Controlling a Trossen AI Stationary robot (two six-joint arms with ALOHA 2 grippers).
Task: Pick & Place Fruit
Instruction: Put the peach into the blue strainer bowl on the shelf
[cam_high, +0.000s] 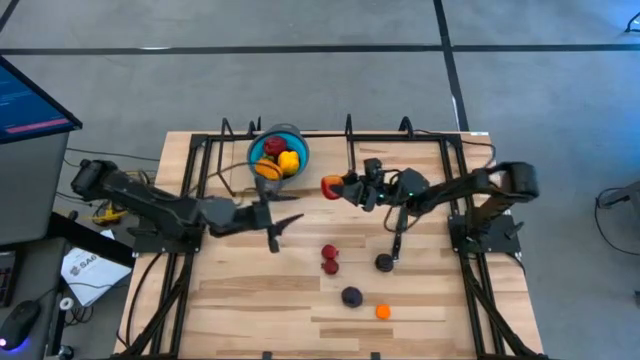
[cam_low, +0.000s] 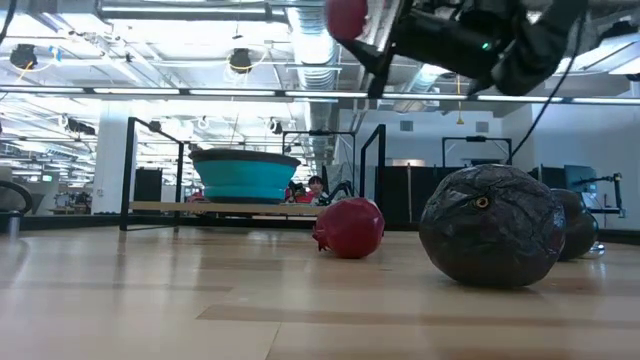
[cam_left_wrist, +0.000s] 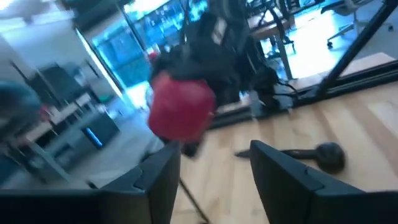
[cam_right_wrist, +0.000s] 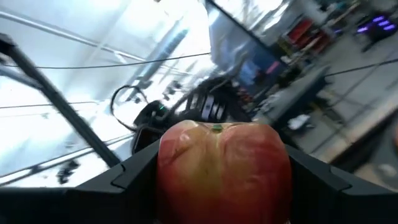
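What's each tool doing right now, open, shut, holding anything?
Left tool: open, empty, above the table.
Right tool: shut on the round red-and-yellow apple, lifted near the round blue bowl.

Grey floor (cam_high: 300, 25) with dark seams; ceiling pipes (cam_low: 310, 45) and strip lights above distant desks

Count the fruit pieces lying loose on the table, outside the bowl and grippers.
5: two red pieces close together mid-table, a dark piece to their right, a dark purple piece nearer the front edge, and a small orange piece beside it. None looks hidden.
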